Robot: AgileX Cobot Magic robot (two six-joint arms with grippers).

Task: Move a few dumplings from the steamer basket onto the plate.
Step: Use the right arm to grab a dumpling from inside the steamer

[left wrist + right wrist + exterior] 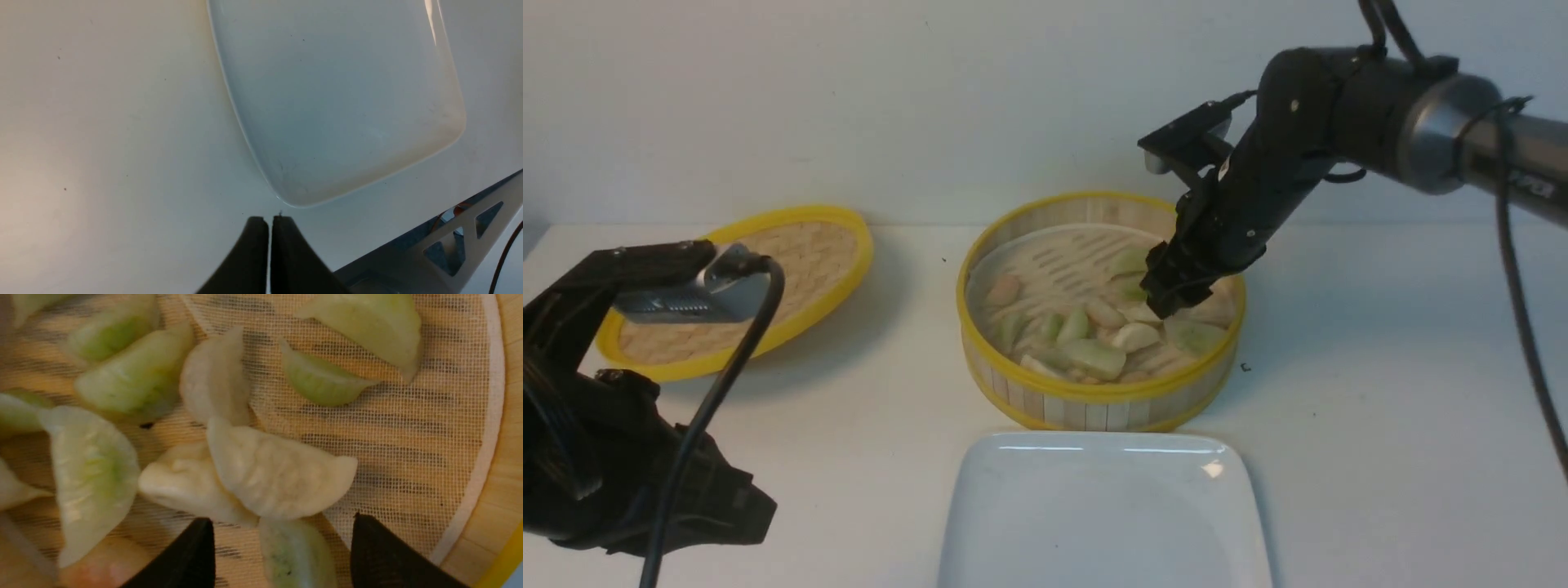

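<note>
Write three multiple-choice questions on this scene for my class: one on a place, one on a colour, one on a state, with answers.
1. Relative to the round bamboo-slat steamer basket, the glossy white square plate lies:
A. behind it
B. in front, nearer the robot
C. inside it

2. The small crescent-shaped dumpling that the right hand straddles is:
A. pale green
B. brown
C. blue

3. The left hand is:
A. wide open
B. shut, holding nothing
C. shut on a dumpling

Answers:
1 B, the front view shows the plate on the near side of the basket.
2 A, the right wrist view shows green through its skin.
3 B, the left wrist view shows it pressed shut with nothing between.
</note>
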